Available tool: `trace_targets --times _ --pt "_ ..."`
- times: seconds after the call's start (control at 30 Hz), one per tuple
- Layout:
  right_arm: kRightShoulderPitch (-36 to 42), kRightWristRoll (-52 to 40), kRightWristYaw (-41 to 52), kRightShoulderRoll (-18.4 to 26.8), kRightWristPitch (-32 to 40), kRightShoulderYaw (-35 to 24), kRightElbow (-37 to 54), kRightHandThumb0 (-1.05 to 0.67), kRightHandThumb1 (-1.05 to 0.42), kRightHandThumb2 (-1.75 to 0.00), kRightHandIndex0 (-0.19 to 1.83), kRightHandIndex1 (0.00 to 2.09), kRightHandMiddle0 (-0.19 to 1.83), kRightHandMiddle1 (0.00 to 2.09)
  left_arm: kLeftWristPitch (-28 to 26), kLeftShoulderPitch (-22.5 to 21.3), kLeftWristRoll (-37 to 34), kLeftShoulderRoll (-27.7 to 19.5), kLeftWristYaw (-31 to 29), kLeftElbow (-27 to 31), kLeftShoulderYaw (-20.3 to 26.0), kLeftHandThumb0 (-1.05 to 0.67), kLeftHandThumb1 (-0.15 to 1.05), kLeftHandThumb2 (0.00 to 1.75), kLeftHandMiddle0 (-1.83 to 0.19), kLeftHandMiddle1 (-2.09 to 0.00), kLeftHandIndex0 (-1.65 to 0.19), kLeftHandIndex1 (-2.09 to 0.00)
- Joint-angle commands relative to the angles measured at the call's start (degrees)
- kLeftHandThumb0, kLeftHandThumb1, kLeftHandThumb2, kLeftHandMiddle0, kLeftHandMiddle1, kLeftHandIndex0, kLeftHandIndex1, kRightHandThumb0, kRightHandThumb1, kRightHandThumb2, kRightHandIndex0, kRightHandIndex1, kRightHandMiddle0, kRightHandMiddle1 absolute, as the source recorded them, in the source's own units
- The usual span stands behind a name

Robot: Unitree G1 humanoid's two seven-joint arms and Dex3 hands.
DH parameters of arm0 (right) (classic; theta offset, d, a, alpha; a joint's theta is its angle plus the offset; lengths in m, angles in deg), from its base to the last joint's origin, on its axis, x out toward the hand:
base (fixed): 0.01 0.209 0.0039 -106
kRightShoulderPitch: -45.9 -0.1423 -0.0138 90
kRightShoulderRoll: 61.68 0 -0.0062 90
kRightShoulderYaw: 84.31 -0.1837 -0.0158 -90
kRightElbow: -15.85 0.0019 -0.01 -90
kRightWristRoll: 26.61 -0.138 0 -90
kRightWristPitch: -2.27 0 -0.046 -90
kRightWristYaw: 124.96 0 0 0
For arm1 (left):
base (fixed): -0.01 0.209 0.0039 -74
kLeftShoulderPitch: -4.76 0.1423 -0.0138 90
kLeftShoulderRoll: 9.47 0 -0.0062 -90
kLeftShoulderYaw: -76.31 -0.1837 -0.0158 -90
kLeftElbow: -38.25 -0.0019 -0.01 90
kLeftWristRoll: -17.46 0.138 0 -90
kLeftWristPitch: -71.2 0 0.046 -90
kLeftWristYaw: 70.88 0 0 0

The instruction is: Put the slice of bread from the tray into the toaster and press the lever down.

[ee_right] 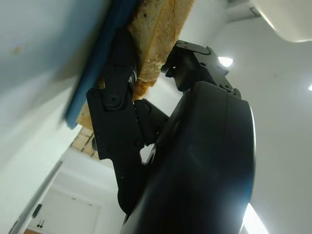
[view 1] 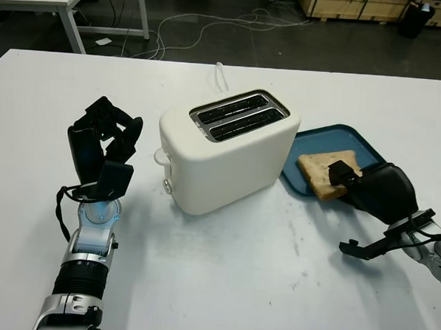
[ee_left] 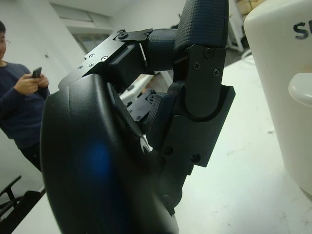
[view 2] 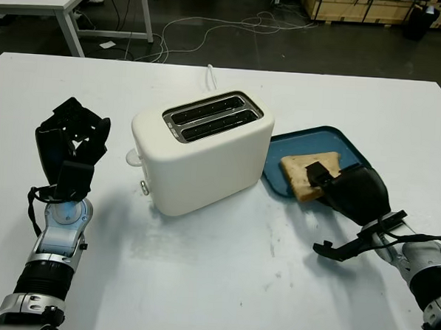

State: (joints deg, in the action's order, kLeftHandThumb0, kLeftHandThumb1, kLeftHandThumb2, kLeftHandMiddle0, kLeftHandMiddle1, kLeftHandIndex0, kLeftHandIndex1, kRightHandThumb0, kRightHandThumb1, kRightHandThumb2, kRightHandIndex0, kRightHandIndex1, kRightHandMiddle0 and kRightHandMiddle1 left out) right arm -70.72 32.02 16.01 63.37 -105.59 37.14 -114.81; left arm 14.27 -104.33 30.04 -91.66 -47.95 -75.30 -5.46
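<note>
One bread slice (view 1: 325, 173) on blue tray (view 1: 355, 142), right of frame, clamped by right hand (view 1: 367, 189). Level lift advised, toward toaster (view 1: 228, 151) slots at centre. Left hand (view 1: 103, 140) raised at left, fingers curled, nothing held.

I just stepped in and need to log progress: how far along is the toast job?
Nothing looks finished yet: both slots of the toaster are empty. In hand: the right hand is at the blue tray, its fingers closing around the slice of bread, which lies on the tray. The left hand, holding nothing with fingers curled, is raised beside the toaster. Left: lift the bread, drop it into a slot, press the lever.
</note>
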Motion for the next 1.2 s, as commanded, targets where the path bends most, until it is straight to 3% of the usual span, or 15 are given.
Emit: trace_targets --times 0.0,0.4,0.57,0.7,0.9,1.17 --pt "0.68 -2.29 3.13 1.52 -1.34 -2.05 2.76 -0.45 -0.92 -0.66 1.06 1.75 0.31 1.75 0.97 0.36 0.65 -0.15 0.56 0.04 -0.04 -0.96 0.92 0.33 -1.1 -1.68 -0.89 -1.5" --pt "1.95 -9.62 20.22 3.86 -3.46 -11.81 12.79 -0.48 -0.92 -0.74 1.05 1.75 0.33 1.75 0.43 0.45 0.85 0.09 0.72 0.44 -0.02 -0.96 0.92 0.33 -1.1 -1.69 -0.89 -1.51" --pt "-0.42 -17.72 28.57 5.05 -7.11 -17.91 14.24 -0.51 -0.92 -0.72 0.87 1.75 0.31 1.75 1.1 0.21 0.42 0.01 0.34 -0.08 -0.03 -0.95 0.92 0.33 -1.1 -1.67 -0.89 -1.5" --pt "-7.56 -25.36 34.66 5.25 -12.5 -22.12 9.89 -0.45 -0.92 -0.59 0.71 1.75 0.27 1.75 0.79 0.06 0.59 0.12 0.5 0.02 -0.06 -0.96 0.92 0.32 -1.11 -1.67 -0.9 -1.5" --pt "-22.73 -34.2 46.9 2.83 -15.13 -24.45 1.3 -0.49 -0.92 -0.44 0.68 1.75 0.47 1.7 1.26 -0.16 -0.12 0.29 -0.09 -0.25 -0.07 -0.96 0.92 0.32 -1.1 -1.66 -0.9 -1.5" --pt "-42.98 -42.04 59.79 -4.18 -14.56 -25.43 -8.46 -0.57 -0.92 -0.37 0.84 1.75 0.62 1.75 0.96 0.1 0.39 0.02 0.22 0.11 0.03 -0.96 0.92 0.32 -1.1 -1.66 -0.9 -1.5"
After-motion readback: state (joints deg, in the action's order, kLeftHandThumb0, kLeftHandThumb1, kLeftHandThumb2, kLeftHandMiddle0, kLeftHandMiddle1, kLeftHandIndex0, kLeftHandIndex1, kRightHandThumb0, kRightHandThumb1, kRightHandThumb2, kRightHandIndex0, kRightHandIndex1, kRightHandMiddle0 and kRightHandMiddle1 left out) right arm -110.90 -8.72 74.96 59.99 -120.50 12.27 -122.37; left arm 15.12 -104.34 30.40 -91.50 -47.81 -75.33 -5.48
